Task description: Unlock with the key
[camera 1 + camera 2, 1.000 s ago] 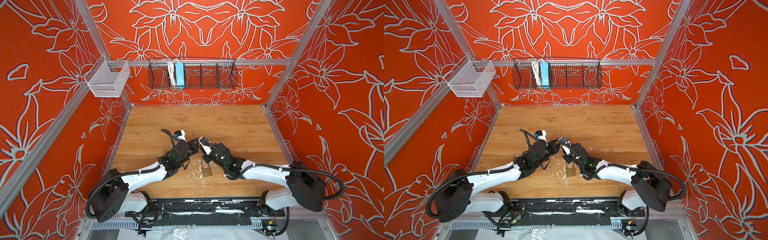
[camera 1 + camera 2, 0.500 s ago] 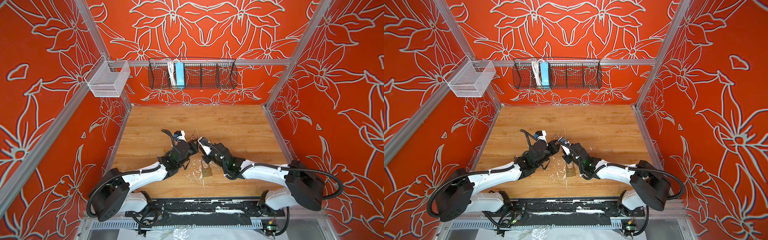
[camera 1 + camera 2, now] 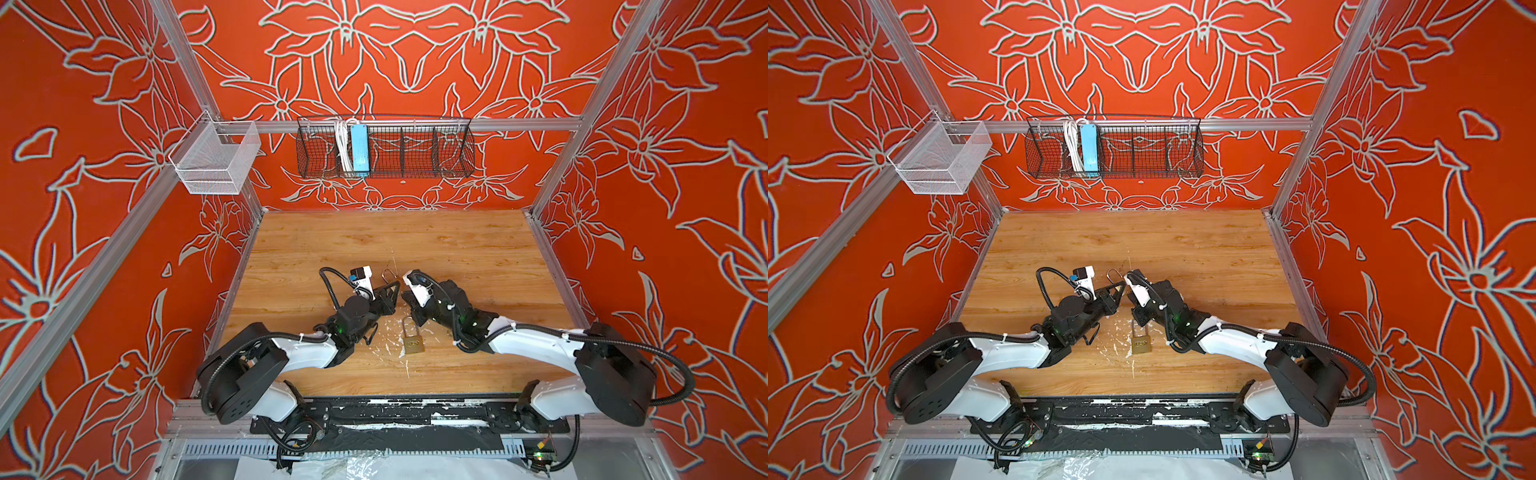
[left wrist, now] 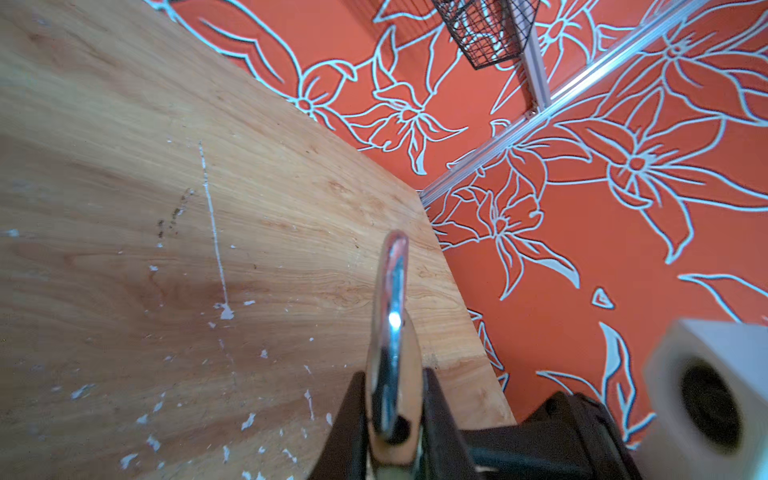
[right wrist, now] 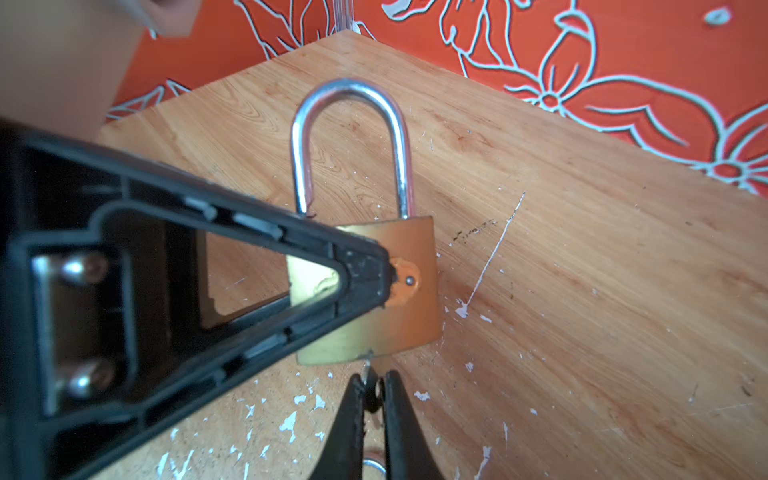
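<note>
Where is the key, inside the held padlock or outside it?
Inside, it seems: the key, pinched in the right gripper, enters the bottom edge of the padlock. How deep, I cannot tell.

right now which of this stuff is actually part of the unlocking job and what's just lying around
In the job:
padlock clamped in the left tool
key pinched in the right tool, at the padlock's underside

Lying about:
second padlock, untouched on the table
black wire basket with blue power strip and white cable
white mesh basket
</note>
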Robot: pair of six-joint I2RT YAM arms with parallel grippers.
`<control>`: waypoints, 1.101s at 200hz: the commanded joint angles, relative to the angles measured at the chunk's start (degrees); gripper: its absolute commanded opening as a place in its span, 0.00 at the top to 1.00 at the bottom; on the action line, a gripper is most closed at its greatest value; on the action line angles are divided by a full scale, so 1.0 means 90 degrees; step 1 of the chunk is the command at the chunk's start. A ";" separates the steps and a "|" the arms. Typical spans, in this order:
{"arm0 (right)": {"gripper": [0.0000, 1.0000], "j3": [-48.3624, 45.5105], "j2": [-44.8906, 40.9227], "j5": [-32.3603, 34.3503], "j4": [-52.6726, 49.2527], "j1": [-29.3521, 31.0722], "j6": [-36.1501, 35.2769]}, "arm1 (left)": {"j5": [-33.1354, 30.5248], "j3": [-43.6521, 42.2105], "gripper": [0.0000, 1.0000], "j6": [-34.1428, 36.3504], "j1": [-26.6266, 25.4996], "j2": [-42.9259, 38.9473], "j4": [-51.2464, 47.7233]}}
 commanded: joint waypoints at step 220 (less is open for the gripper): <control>0.17 -0.1105 -0.1118 -0.2440 0.2028 -0.1095 0.0877 | 0.4107 0.0326 1.00 0.4598 0.0716 -0.0676 -0.1128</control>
